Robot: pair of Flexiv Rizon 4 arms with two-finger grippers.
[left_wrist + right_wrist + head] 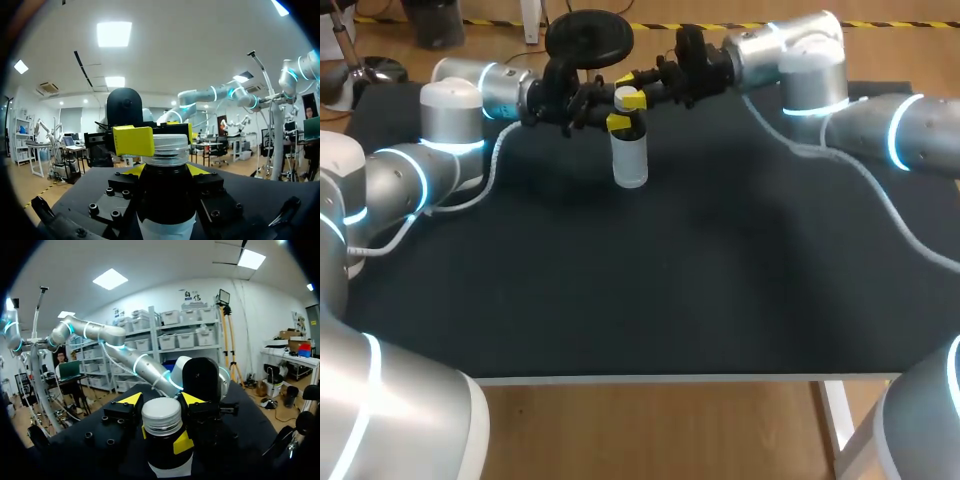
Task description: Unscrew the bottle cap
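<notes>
While one bottle (630,160) stood upright at the worktop's (640,290) far middle, long axis vertical, its single cap (624,95) pointing up, the left pincer (167,171) clamped its neck; the right pincer (629,101) seemingly gripped the cap.

We work in a robotics lab. Our left arm (445,115) and right arm (810,65), ringed with light, flank a black table (670,290).
</notes>
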